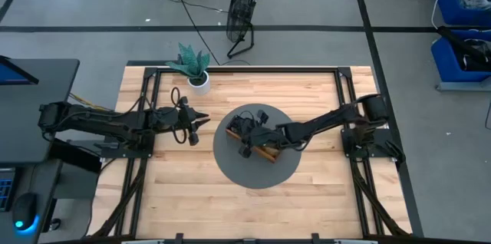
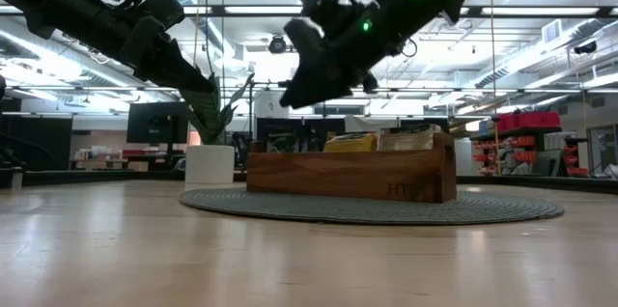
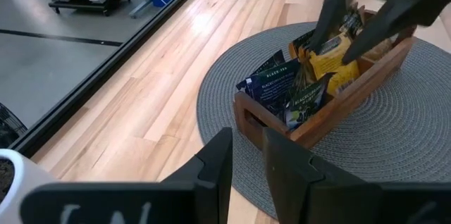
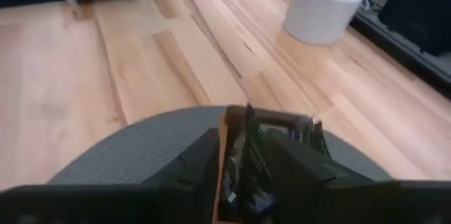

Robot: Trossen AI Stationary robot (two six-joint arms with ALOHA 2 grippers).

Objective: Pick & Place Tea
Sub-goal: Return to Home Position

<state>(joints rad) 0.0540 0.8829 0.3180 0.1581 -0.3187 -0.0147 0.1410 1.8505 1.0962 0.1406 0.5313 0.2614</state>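
Note:
The tea sachets stand on edge in a long wooden tray (image 1: 266, 152) (image 2: 352, 174) on a round grey mat. The left wrist view shows dark blue sachets (image 3: 276, 83) at the tray's near end and orange-yellow ones (image 3: 331, 63) behind them. In the low view, yellow and beige tops (image 2: 386, 140) stick up above the tray's wall. My right gripper (image 1: 244, 132) (image 2: 294, 92) (image 3: 331, 46) hangs open above the tray's left end, clear of the sachets, and holds nothing. My left gripper (image 1: 197, 125) (image 3: 248, 168) waits open left of the mat.
The grey mat (image 1: 253, 176) lies mid-table. A white pot with a green plant (image 1: 198, 81) (image 2: 210, 164) stands near the far edge, left of the mat. A fan (image 1: 242, 10) stands on the floor beyond the table. Bare wood lies toward the near edge.

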